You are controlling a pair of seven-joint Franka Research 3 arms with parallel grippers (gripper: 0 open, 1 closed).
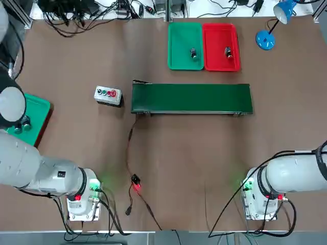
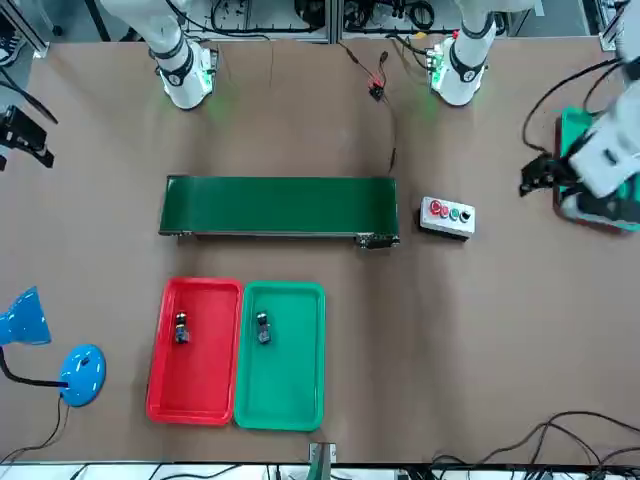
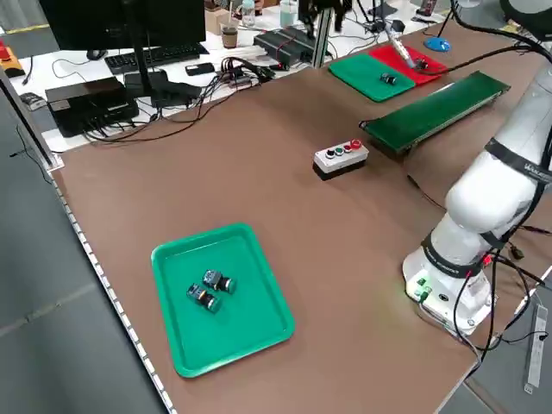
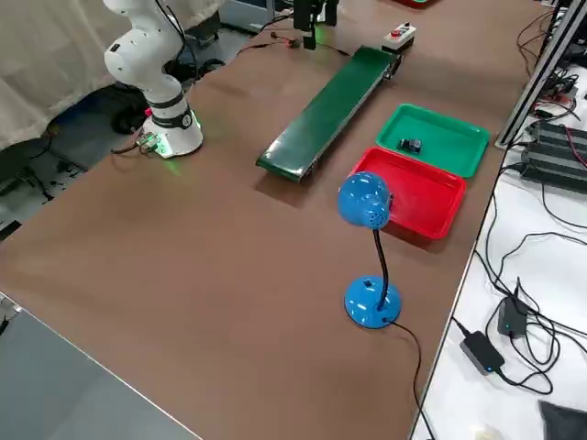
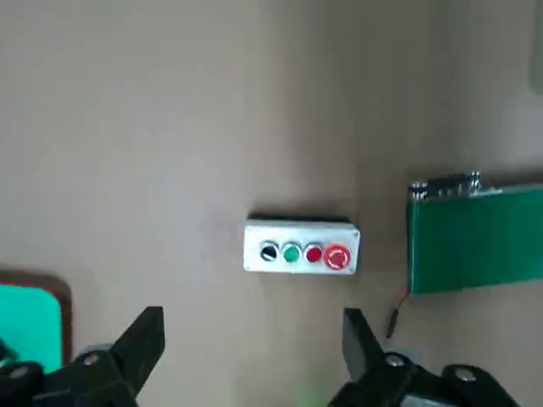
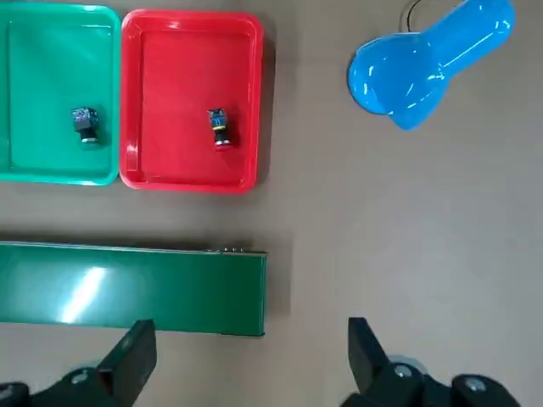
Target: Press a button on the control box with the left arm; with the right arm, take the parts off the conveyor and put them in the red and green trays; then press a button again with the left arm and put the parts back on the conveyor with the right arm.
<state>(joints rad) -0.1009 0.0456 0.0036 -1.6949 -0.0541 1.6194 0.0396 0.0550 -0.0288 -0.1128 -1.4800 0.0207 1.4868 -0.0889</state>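
The grey control box (image 1: 108,95) with its row of buttons sits just left of the dark green conveyor (image 1: 191,98), whose belt is bare. One small part (image 1: 193,53) lies in the green tray (image 1: 178,35) and another part (image 1: 228,52) in the red tray (image 1: 219,63), both beyond the belt. My left gripper (image 5: 250,339) hangs open above the table to the left of the control box (image 5: 301,248), apart from it. My right gripper (image 6: 246,348) is open and empty, high over the table's right side, short of the conveyor's right end (image 6: 212,288).
A second green tray (image 3: 250,341) holding two small parts (image 3: 210,288) lies at the table's left edge, under my left arm. A blue desk lamp (image 1: 268,35) stands at the far right corner. Cables and a lit connector (image 1: 136,184) trail from the conveyor toward my bases.
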